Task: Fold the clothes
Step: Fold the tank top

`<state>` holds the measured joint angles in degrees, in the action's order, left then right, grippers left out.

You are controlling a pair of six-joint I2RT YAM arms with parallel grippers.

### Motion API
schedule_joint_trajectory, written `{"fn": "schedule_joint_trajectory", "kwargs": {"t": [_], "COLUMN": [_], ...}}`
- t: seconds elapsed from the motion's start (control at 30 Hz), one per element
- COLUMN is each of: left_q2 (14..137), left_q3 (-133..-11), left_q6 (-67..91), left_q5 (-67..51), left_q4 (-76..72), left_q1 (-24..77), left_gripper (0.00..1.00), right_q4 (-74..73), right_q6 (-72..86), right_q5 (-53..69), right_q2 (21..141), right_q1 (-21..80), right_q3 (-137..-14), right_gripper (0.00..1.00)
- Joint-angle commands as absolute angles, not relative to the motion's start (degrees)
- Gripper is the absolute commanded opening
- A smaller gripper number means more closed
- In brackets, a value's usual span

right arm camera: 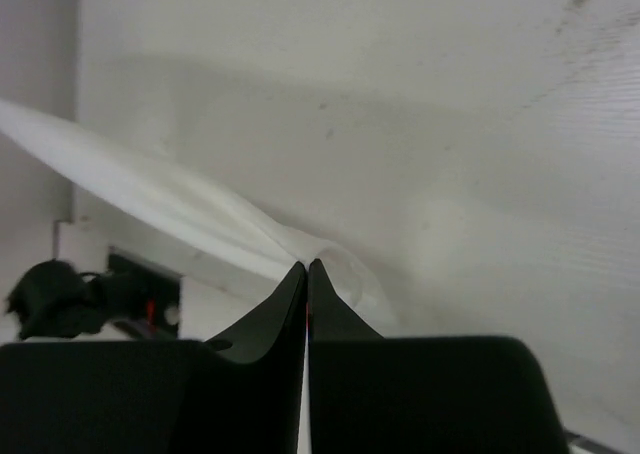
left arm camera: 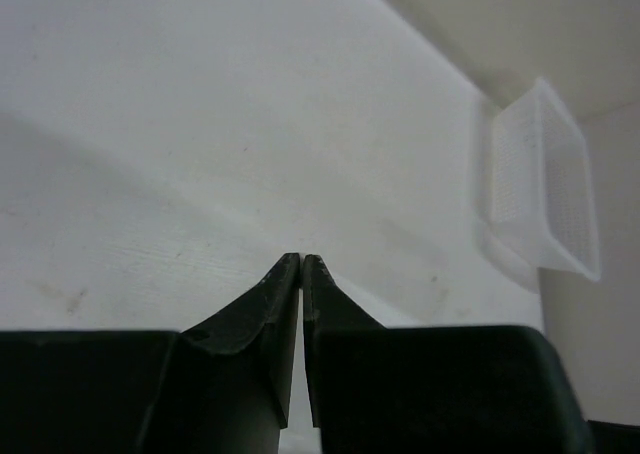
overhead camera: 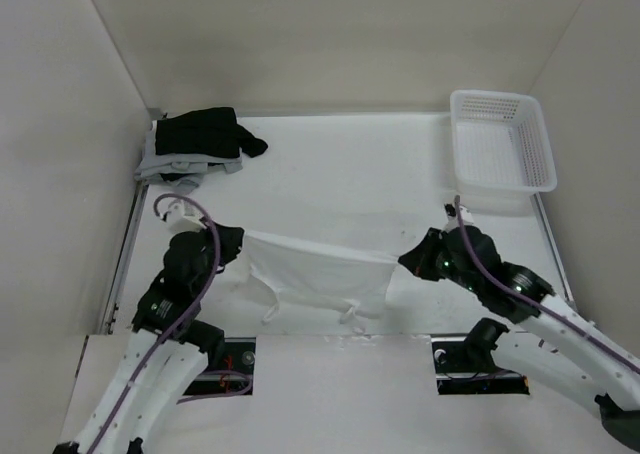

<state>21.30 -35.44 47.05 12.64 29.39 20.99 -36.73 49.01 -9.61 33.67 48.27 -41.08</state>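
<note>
1. Top external view: the white garment (overhead camera: 315, 274) hangs stretched between the two arms over the near part of the bench (overhead camera: 350, 174), its top edge pulled into a fairly straight line and thin straps dangling from its lower edge.
2. The left tool (overhead camera: 232, 246) is closed on the garment's left corner. From its own wrist camera the tips (left arm camera: 301, 259) meet with almost no gap, and hardly any cloth shows there.
3. The right tool (overhead camera: 405, 259) is pinched shut on the opposite corner. Its wrist view shows the tips (right arm camera: 305, 266) together, with the cloth (right arm camera: 170, 199) running away from them in a taut band.
4. I see no fold in it yet. To my eye this is the spreading-out stage, so laying it flat and every fold are left to do.
5. A black garment (overhead camera: 205, 132) lies on a light grey garment (overhead camera: 150, 164) in the far left corner, well apart from the work.
6. A white plastic basket (overhead camera: 540, 144) with lattice sides sits in the far right corner.
7. The bench is matt white with a few faint scuffs, and plain pale walls (overhead camera: 300, 34) close it in on three sides.
</note>
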Motion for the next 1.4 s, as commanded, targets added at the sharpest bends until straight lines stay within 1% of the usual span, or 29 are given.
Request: {"fn": "schedule_joint_trajectory", "kwargs": {"t": [0.0,0.07,0.13,0.2,0.3,0.43,0.5,0.6,0.87,1.07,1.2,1.3,1.37], "left_q2": [30.8,38.9,47.5,56.2,65.8,73.5,73.6,69.2,56.1,50.6,50.8,54.7,58.2], "left_q3": [-30.9,-29.9,-30.0,-31.6,-35.5,-38.8,-39.0,-36.6,-23.6,-15.8,-12.9,-12.9,-13.2], "left_q6": [46.6,46.2,46.1,46.0,46.5,49.5,50.6,50.8,51.1,51.2,51.1,51.1,51.2], "left_q5": [11.0,9.8,9.3,9.6,8.7,7.3,5.6,5.4,4.3,3.2,3.3,3.8,3.3], "left_q4": [21.7,13.5,5.0,-2.0,-8.1,-12.8,-13.7,-13.5,-11.4,-10.4,-11.0,-12.1,-14.6], "left_q1": [20.0,19.0,18.0,17.3,15.9,13.8,13.4,14.1,14.5,13.9,12.7,11.6,11.0], "left_gripper": [0.05,0.05,0.05,0.05,0.05,0.05,0.05,0.06,0.07,0.07,0.09,0.11,0.12], "right_q4": [-27.1,-19.5,-13.5,-8.7,-5.4,-4.3,-4.0,-4.2,-2.1,-0.9,-0.9,-0.5,0.0], "right_q6": [44.1,42.6,42.3,41.8,40.4,39.1,39.3,39.0,41.0,42.4,43.2,43.7,44.3], "right_q5": [-2.8,2.6,5.0,5.4,6.8,6.9,7.5,6.5,5.6,5.0,3.4,2.7,2.4], "right_q2": [41.8,47.8,54.5,60.8,70.3,79.8,80.2,76.7,70.8,68.6,67.0,67.7,68.4], "right_q1": [39.4,32.0,27.1,24.9,21.9,19.1,18.6,18.9,20.0,21.5,23.9,25.4,26.5], "right_q3": [-36.8,-35.5,-36.3,-38.7,-44.0,-50.3,-50.7,-48.4,-37.1,-32.4,-29.5,-27.7,-26.5], "right_gripper": [0.03,0.03,0.03,0.03,0.03,0.03,0.03,0.04,0.05,0.05,0.07,0.09,0.13]}}
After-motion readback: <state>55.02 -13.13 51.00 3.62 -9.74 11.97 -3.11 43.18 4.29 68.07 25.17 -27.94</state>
